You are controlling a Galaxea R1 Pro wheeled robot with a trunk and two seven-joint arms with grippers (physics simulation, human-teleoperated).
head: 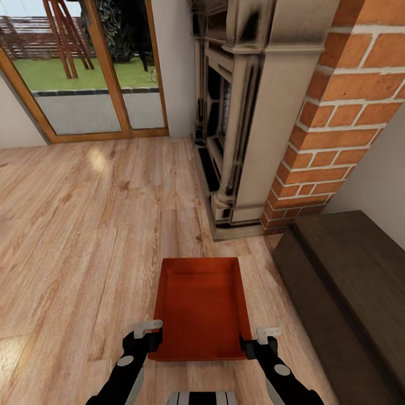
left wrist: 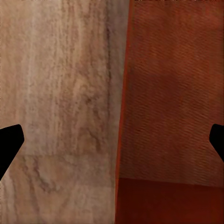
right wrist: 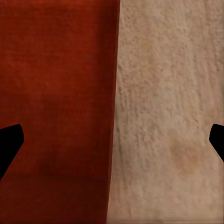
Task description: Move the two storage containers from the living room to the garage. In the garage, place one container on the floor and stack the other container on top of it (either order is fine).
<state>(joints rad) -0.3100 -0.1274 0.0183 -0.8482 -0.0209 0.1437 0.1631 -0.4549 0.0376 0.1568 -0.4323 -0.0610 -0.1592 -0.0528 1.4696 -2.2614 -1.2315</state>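
The bin (head: 201, 306) sits between the two grippers over the wood floor (head: 84, 236), near the fireplace (head: 236, 112) and the bench (head: 349, 281). Each gripper straddles one thin side wall near the bin's near end, fingers spread, not visibly pinching. If they press unevenly, the bin could tilt or slip out, and swinging right risks clipping the bench. The left gripper (head: 147, 332) and right gripper (head: 260, 340) reach forward, symmetric, forearms low.
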